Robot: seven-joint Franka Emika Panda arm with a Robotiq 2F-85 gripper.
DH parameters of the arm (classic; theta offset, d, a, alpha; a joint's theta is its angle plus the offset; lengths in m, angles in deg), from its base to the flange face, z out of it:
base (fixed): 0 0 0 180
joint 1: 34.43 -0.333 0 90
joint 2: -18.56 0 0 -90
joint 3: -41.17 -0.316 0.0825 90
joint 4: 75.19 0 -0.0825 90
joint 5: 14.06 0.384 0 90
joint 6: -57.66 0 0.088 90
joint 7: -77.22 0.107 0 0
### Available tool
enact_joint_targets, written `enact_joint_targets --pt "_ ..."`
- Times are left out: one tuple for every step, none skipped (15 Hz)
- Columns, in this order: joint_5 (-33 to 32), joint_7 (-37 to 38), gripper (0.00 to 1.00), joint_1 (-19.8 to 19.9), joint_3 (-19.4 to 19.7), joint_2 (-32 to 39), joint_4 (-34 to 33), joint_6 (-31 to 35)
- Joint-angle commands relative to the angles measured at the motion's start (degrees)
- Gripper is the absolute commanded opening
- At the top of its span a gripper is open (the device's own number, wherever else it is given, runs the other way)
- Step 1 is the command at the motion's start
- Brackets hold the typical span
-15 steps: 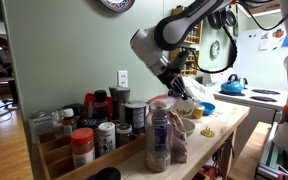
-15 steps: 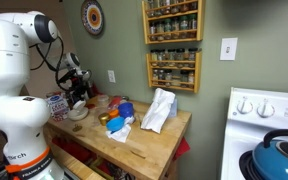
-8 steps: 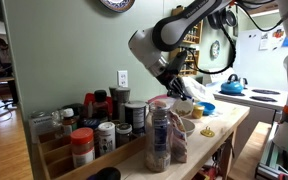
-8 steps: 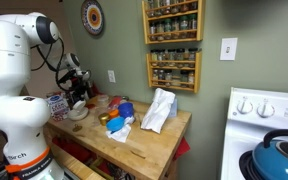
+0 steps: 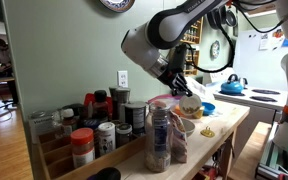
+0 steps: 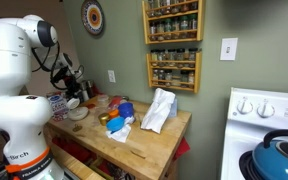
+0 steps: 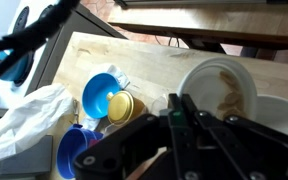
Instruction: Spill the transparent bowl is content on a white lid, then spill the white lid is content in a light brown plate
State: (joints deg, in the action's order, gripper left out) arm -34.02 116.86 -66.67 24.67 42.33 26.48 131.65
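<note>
My pincer (image 7: 182, 103) is nearly shut, its two dark fingers with only a small gap between them in the wrist view. The tips sit right at the lower left rim of the white lid (image 7: 221, 88), a pale round disc with a smear of brownish crumbs on its right half. I pinch that rim.

Just right of the lid, cut off by the frame edge, lies another pale round dish (image 7: 284, 118); I cannot tell whether it is the light brown plate. All this but the lid, which I hold up, rests on the wooden counter (image 7: 154, 55).

Left of my fingers stand a blue bowl (image 7: 99, 95) and, touching it, a small yellow cup (image 7: 125, 108). Further left a crumpled white bag (image 7: 29, 112) lies at the counter's end.

In an exterior view my pincer (image 5: 181, 88) hangs tilted above the counter, a whitish piece (image 5: 191, 103) just under it, behind a crowd of spice jars (image 5: 96, 130). In an exterior view my pincer (image 6: 74, 97) is near the wall at the counter's far end, above a pale bowl (image 6: 79, 113), well apart from the white bag (image 6: 159, 110).
</note>
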Motion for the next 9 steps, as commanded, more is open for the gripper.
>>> enact_joint_targets --pt "-3.2 2.3 0.02 -3.2 0.6 4.0 -4.9 -5.7" --pt "-3.8 2.8 0.02 -3.9 0.8 4.7 -5.8 -6.8" --pt "-4.5 3.2 0.02 -4.6 1.0 5.3 -6.5 -7.6" --pt "-5.2 4.0 0.02 -5.2 1.3 5.8 -7.2 -8.3" --pt "-6.0 4.5 0.02 -5.8 1.6 6.5 -7.9 -9.0" --pt "-7.3 5.9 0.02 -6.8 2.2 7.5 -9.0 -10.5" --pt "-8.5 6.8 0.02 -7.5 2.5 8.2 -9.7 -11.4" --pt "-9.8 7.4 0.02 -8.3 2.9 8.9 -10.5 -12.8" --pt "-10.6 7.7 0.02 -8.9 3.3 9.7 -11.3 -13.9"
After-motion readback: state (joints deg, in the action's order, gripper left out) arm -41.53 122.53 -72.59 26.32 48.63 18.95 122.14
